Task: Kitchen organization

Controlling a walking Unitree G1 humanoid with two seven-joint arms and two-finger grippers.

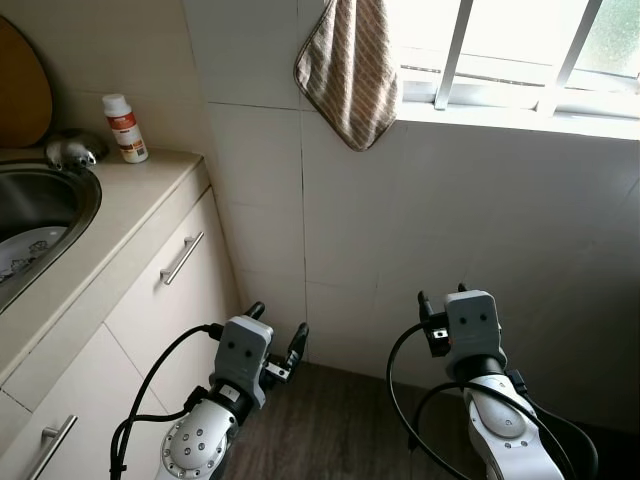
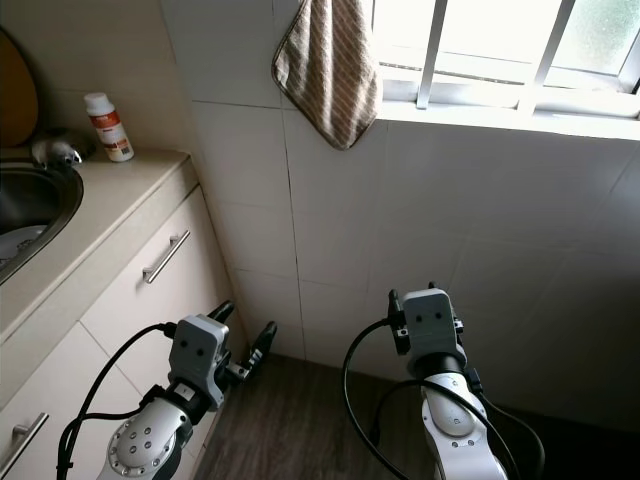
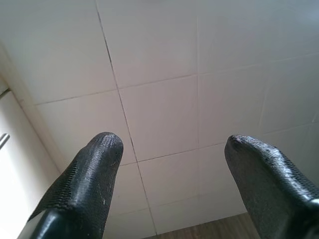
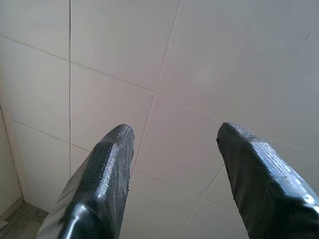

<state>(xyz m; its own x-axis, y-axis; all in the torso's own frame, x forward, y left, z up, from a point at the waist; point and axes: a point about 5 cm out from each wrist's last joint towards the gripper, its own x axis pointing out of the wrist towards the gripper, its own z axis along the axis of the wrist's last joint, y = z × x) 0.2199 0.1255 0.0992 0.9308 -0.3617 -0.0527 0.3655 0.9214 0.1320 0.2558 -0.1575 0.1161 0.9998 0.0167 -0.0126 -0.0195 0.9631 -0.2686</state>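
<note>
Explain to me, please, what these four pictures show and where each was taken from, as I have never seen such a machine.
A humanoid robot stands in a kitchen corner. Two pictures come from cameras in its head, looking down at its silver arms. The other two come from its wrists, looking along the black fingers at the white tiled wall. The left gripper and right gripper are open and hold nothing. On the beige counter stands a small white bottle with a red label beside the steel sink. A brown striped cloth hangs by the window.

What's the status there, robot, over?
Left gripper open, empty, facing white tiled wall. Right gripper open, empty. White red-labelled bottle untouched on beige counter. Nothing blocking.
</note>
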